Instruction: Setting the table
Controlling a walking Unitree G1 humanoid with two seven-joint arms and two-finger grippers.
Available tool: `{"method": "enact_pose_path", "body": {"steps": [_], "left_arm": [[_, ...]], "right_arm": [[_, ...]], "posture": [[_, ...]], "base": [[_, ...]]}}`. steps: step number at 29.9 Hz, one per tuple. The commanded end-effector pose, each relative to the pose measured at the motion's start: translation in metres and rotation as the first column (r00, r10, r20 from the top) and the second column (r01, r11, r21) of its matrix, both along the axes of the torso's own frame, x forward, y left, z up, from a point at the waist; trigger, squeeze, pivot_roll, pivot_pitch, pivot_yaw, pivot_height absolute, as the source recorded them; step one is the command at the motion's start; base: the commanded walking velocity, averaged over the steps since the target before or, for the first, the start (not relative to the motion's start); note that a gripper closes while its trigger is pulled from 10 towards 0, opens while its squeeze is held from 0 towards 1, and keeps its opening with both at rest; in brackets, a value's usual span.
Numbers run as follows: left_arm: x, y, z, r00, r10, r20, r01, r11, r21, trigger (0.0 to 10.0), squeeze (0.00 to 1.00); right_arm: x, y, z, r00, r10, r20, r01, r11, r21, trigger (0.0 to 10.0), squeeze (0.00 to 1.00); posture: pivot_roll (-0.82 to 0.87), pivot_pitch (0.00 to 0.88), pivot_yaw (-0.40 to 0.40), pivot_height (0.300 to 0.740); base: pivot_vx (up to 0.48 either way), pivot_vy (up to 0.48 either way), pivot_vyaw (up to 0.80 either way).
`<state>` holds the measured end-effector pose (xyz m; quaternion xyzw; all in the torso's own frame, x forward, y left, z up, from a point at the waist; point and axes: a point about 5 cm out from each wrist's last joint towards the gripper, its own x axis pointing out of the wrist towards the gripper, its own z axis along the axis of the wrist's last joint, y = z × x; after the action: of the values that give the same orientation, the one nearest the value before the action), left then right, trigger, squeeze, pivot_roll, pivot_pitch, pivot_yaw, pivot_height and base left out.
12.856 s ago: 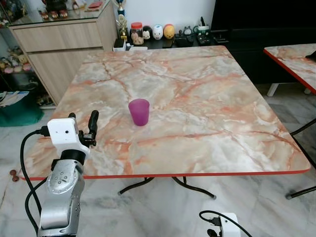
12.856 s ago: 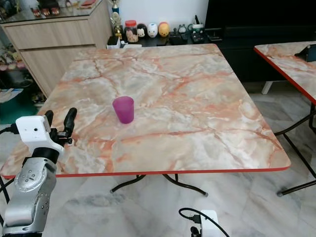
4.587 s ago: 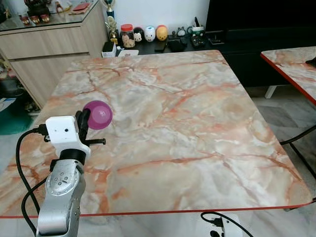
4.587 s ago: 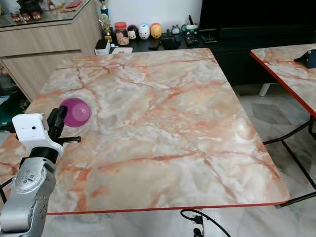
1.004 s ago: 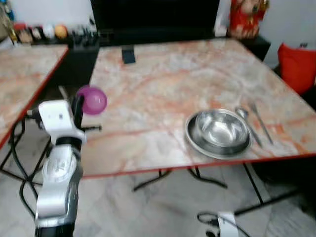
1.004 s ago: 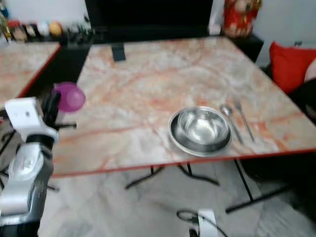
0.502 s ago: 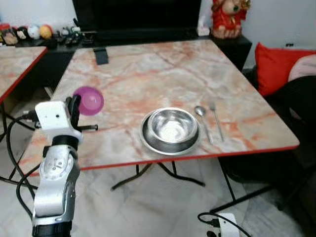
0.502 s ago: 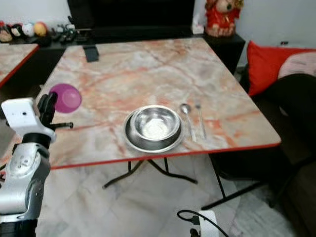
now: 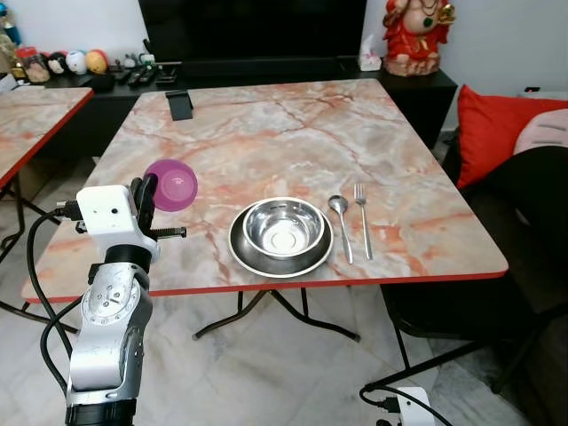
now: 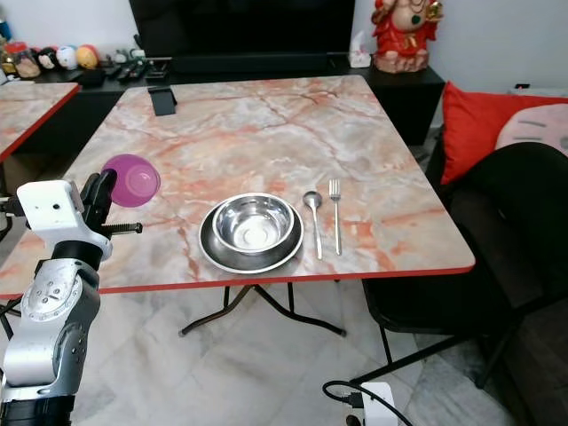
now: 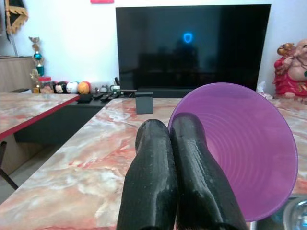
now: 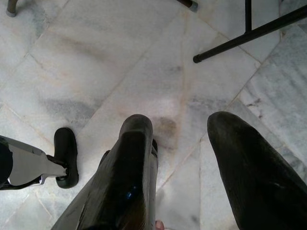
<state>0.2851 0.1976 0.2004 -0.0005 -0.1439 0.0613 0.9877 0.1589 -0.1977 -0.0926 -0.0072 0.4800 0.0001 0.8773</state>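
Note:
My left gripper (image 9: 144, 192) is shut on the rim of a purple cup (image 9: 172, 185), held tipped on its side in the air over the left part of a marbled table (image 9: 293, 133). In the left wrist view both black fingers (image 11: 192, 177) are pressed together beside the cup (image 11: 244, 148). A steel bowl (image 9: 284, 229) sits in a steel plate (image 9: 244, 255) near the table's front edge. A spoon (image 9: 342, 222) and a fork (image 9: 363, 218) lie to their right. My right gripper (image 12: 192, 158) hangs open over the floor.
A black phone stand (image 9: 178, 102) is at the table's far left corner. A second marbled table (image 9: 35, 106) stands to the left. A TV cabinet (image 9: 257, 71) and red figurine (image 9: 417, 35) are behind, a red cushion (image 9: 493, 120) and dark seat (image 9: 532, 195) at right.
The view has swung and steadied, bringing the table with the bowl closer to centre. My left gripper still holds the purple cup the same way.

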Motion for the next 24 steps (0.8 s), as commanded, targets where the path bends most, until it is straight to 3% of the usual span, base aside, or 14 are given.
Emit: {"method": "enact_pose_path", "body": {"steps": [1,6,24], "left_arm": [[0.0013,0.0009,0.0041,1.000,-0.004,0.008,0.004,1.000,-0.011,10.0,0.00],[0.0013,-0.0005,0.0017,1.000,-0.013,-0.007,0.013,1.000,-0.019,10.0,0.00],[0.0032,-0.0024,0.0007,0.999,-0.028,-0.029,0.027,0.999,-0.019,10.0,0.00]], "right_arm": [[0.0007,0.0005,0.0001,1.000,0.003,-0.002,-0.003,1.000,0.000,10.0,0.00],[0.0011,0.0004,0.0003,1.000,0.002,-0.002,-0.002,1.000,0.000,10.0,0.00],[0.0016,0.0025,0.0002,1.000,0.004,-0.002,-0.004,1.000,0.010,10.0,0.00]], "posture": [[-0.04,0.000,0.019,0.707],[-0.04,0.000,0.017,0.707],[-0.04,0.000,0.026,0.707]], "base": [[0.000,0.000,0.00],[0.000,0.000,0.00],[0.294,0.000,0.00]]}}
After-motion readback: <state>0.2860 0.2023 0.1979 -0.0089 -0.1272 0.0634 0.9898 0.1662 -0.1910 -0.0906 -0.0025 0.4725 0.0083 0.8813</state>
